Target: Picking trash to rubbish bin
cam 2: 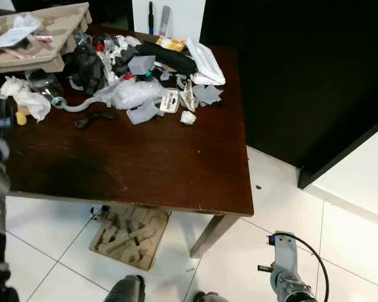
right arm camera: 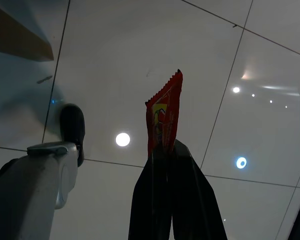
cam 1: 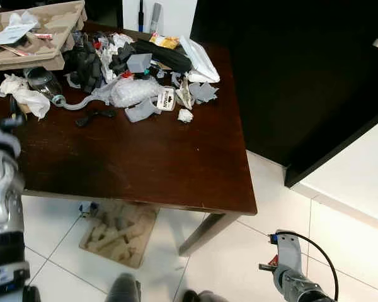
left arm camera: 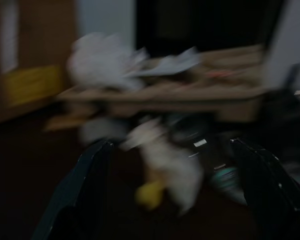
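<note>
the right gripper (right arm camera: pixel 165 150) hangs low beside the counter (cam 1: pixel 151 163), over the white tiled floor (right arm camera: pixel 140 50), its jaws pressed together on a red wrapper (right arm camera: pixel 164 117). the wrapper stands up out of the fingertips, pinched at its lower end, with a serrated top edge and a yellow patch of print. it looks thin, crinkly and nearly weightless, so it should carry easily but could slide free if the pinch loosens; a hold further in from the edge would be safer than the tip.

the left gripper (left arm camera: pixel 175 200) is raised at the counter's left end, jaws spread wide, pointing at a crumpled white tissue (cam 1: pixel 26 94) that lies just in front of a cardboard tray (cam 1: pixel 44 31). the wrist view is blurred, so finer detail is lost. the tissue is soft and light and will crush under the fingers; taking it through the bulk of the wad should be enough.

more rubbish lies heaped along the far side of the counter: a clear plastic bag (cam 1: pixel 133 91), grey foam pieces (cam 1: pixel 142 110), a small paper ball (cam 1: pixel 185 116). a second cardboard insert (cam 1: pixel 116 233) lies on the floor under the counter. no rubbish bin can be made out.
</note>
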Motion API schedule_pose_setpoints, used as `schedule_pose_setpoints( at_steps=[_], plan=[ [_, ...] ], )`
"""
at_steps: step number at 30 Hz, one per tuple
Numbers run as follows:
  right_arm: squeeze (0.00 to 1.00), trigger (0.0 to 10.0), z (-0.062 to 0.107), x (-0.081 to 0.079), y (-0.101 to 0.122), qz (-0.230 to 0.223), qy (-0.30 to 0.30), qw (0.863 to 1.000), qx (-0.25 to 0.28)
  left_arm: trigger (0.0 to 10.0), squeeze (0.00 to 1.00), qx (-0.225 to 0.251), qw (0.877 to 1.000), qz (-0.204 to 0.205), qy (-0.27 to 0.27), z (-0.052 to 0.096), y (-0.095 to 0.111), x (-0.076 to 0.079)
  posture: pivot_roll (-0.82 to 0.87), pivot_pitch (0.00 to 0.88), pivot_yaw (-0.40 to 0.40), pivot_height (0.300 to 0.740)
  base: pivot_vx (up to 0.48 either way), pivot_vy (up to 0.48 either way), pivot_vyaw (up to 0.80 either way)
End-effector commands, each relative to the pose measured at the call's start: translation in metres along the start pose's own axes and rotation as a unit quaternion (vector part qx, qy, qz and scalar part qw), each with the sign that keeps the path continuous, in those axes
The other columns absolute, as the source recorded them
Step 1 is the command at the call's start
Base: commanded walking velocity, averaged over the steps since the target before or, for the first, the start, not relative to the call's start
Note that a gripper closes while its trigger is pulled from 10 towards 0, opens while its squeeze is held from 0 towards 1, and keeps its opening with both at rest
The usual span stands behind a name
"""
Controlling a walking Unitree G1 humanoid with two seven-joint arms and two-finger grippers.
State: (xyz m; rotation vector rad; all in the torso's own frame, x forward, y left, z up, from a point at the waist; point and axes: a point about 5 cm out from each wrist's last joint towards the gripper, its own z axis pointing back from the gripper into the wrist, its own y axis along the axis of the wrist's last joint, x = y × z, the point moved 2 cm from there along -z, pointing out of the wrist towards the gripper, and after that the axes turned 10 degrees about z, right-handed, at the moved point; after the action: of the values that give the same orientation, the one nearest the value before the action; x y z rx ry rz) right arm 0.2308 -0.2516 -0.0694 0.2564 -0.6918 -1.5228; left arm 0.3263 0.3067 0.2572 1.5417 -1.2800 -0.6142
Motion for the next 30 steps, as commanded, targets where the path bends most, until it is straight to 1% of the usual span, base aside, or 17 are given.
schedule_pose_setpoints(
  at_steps=[1, 4, 5, 6, 7, 8, 10, 12, 14, 17, 20, 21, 23, 24, 25, 27, 30],
  plan=[
    [0.00, 10.0, 0.001, 0.009, -0.015, 0.007, -0.009, 1.000, -0.021, 10.0, 0.00, 0.009, 0.999, -0.003, -0.053, -0.003, 0.002, 0.011, 0.23, 0.247, -0.132, 0.740, 0.000, 0.000, 0.00],
    [0.00, 10.0, 0.001, 0.010, -0.016, 0.009, -0.009, 1.000, -0.021, 10.0, 0.00, 0.014, 0.998, 0.001, -0.067, -0.005, 0.004, 0.014, 0.22, 0.250, -0.133, 0.740, 0.000, 0.000, 0.00],
    [0.00, 10.0, 0.001, 0.013, -0.019, 0.017, -0.011, 1.000, -0.023, 10.0, 0.00, 0.018, 0.992, 0.026, -0.119, -0.007, 0.007, 0.027, 0.19, 0.277, -0.140, 0.740, 0.000, 0.000, 0.00],
    [0.00, 10.0, 0.001, 0.013, -0.019, 0.017, -0.011, 1.000, -0.023, 10.0, 0.00, 0.018, 0.992, 0.026, -0.119, -0.007, 0.007, 0.027, 0.19, 0.277, -0.140, 0.740, 0.000, 0.000, 0.00],
    [0.00, 10.0, 0.002, 0.015, -0.019, 0.019, -0.011, 0.999, -0.023, 10.0, 0.00, 0.018, 0.990, 0.035, -0.136, -0.007, 0.008, 0.032, 0.19, 0.282, -0.141, 0.740, 0.000, 0.000, 0.00],
    [0.00, 10.0, 0.002, 0.019, -0.020, 0.025, -0.013, 0.999, -0.021, 10.0, 0.00, 0.012, 0.986, 0.043, -0.158, -0.009, 0.006, 0.040, 0.17, 0.309, -0.151, 0.740, 0.000, 0.000, 0.00],
    [0.00, 10.0, 0.002, 0.021, -0.020, 0.028, -0.014, 0.999, -0.020, 10.0, 0.00, 0.007, 0.985, 0.044, -0.166, -0.010, 0.005, 0.043, 0.17, 0.309, -0.151, 0.740, 0.000, 0.000, 0.00],
    [0.00, 10.0, 0.002, 0.027, -0.021, 0.039, -0.017, 0.999, -0.020, 10.0, 0.00, 0.000, 0.984, 0.041, -0.173, -0.015, 0.002, 0.047, 0.15, 0.333, -0.163, 0.740, 0.000, 0.000, 0.00],
    [0.00, 10.0, 0.003, 0.035, -0.026, 0.046, -0.024, 0.998, -0.025, 10.0, 0.00, -0.007, 0.985, 0.031, -0.168, -0.022, 0.000, 0.045, 0.14, 0.344, -0.167, 0.740, 0.000, 0.000, 0.00],
    [0.00, 10.0, 0.004, 0.040, -0.029, 0.050, -0.028, 0.998, -0.029, 10.0, 0.00, -0.010, 0.986, 0.024, -0.164, -0.025, -0.001, 0.042, 0.12, 0.360, -0.171, 0.740, 0.000, 0.000, 0.00],
    [0.00, 10.0, 0.006, 0.050, -0.038, 0.054, -0.036, 0.997, -0.039, 10.0, 0.00, -0.017, 0.991, 0.001, -0.136, -0.032, -0.003, 0.030, 0.11, 0.380, -0.173, 0.740, 0.000, 0.000, 0.00],
    [0.00, 10.0, 0.006, 0.050, -0.038, 0.054, -0.036, 0.997, -0.039, 10.0, 0.00, -0.017, 0.991, 0.001, -0.136, -0.032, -0.003, 0.030, 0.11, 0.380, -0.173, 0.740, 0.000, 0.000, 0.00],
    [0.00, 10.0, 0.008, 0.053, -0.044, 0.058, -0.038, 0.997, -0.044, 10.0, 0.00, -0.026, 0.992, -0.007, -0.122, -0.034, -0.007, 0.023, 0.10, 0.394, -0.171, 0.740, 0.000, 0.000, 0.00],
    [0.00, 10.0, 0.008, 0.053, -0.044, 0.058, -0.038, 0.997, -0.044, 10.0, 0.00, -0.026, 0.992, -0.007, -0.122, -0.034, -0.007, 0.023, 0.10, 0.394, -0.171, 0.740, 0.000, 0.000, 0.00],
    [0.00, 10.0, 0.008, 0.055, -0.047, 0.059, -0.038, 0.996, -0.048, 10.0, 0.00, -0.037, 0.991, -0.008, -0.126, -0.034, -0.013, 0.023, 0.10, 0.402, -0.169, 0.740, 0.000, 0.000, 0.00],
    [0.00, 10.0, 0.008, 0.055, -0.047, 0.059, -0.038, 0.996, -0.048, 10.0, 0.00, -0.037, 0.991, -0.008, -0.126, -0.034, -0.013, 0.023, 0.10, 0.402, -0.169, 0.740, 0.000, 0.000, 0.00],
    [0.00, 10.0, 0.009, 0.055, -0.050, 0.066, -0.038, 0.996, -0.050, 10.0, 0.00, -0.089, 0.987, -0.004, -0.137, -0.033, -0.033, 0.027, 0.09, 0.407, -0.166, 0.740, 0.000, 0.000, 0.00]
  ],
)
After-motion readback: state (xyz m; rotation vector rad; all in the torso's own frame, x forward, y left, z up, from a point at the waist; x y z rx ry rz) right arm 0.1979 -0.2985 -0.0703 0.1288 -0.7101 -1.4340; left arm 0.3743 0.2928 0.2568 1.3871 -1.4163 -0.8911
